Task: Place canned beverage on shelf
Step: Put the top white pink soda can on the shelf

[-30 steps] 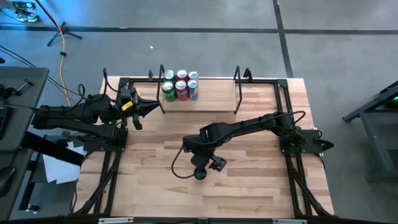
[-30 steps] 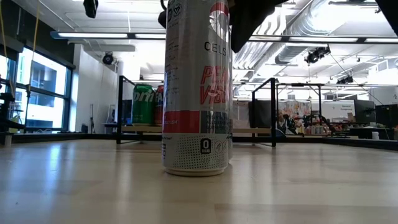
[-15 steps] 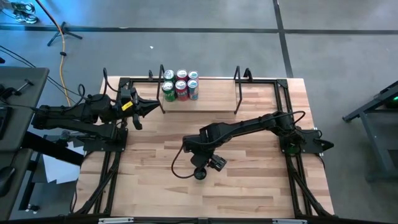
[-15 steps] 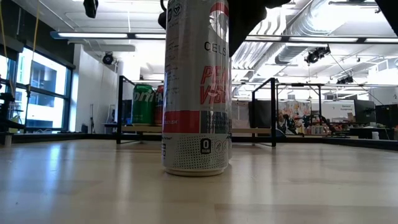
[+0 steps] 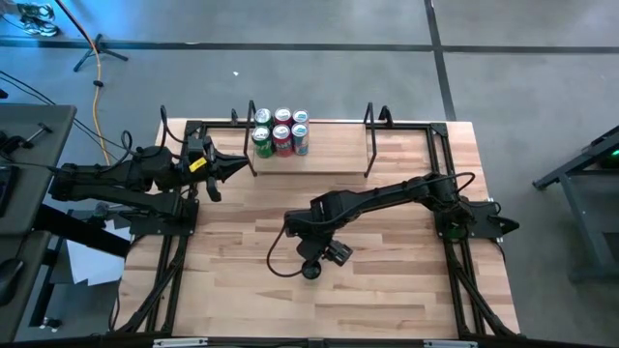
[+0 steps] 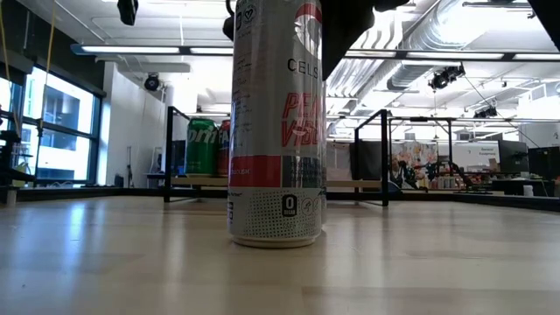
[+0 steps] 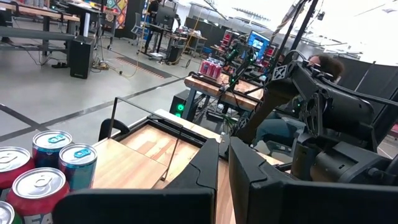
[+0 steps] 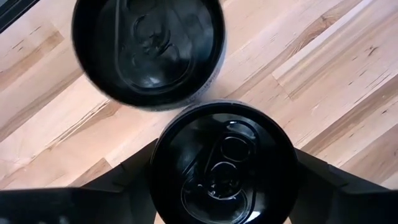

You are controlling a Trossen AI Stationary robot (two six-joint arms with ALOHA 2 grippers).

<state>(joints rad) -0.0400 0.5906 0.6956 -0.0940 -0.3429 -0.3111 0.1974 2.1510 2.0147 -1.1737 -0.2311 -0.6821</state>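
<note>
Two tall cans with black tops stand close together mid-table. The silver one with red lettering (image 6: pixel 276 131) (image 5: pixel 310 271) (image 8: pixel 148 50) rests upright on its base, free. The other can (image 8: pixel 224 162) sits between the fingers of my right gripper (image 8: pixel 222 186) (image 5: pixel 324 253), which covers it in the high view. The shelf (image 5: pixel 324 162) (image 6: pixel 350 184), a pale board with black wire uprights, lies at the far edge with several cans (image 5: pixel 280 132) at its left end. My left gripper (image 5: pixel 237 165) (image 7: pixel 222 168) waits shut and level beside the shelf's left upright. My right gripper has the farther black-topped can by its upper wall (image 8: pixel 163 168), one finger (image 8: pixel 134 180) on each of two opposite sides. The fingers come steeply from above, slanting from the table's right. The can stands upright; the silver can hides its foot in the low view.
The free silver can stands almost against the held one, on its near-left side. Black frame rails (image 5: pixel 440 164) run along the table's far, left and right edges. Bare pale-wood board (image 5: pixel 334 145) stretches right of the shelved cans as far as the right upright (image 5: pixel 369 135).
</note>
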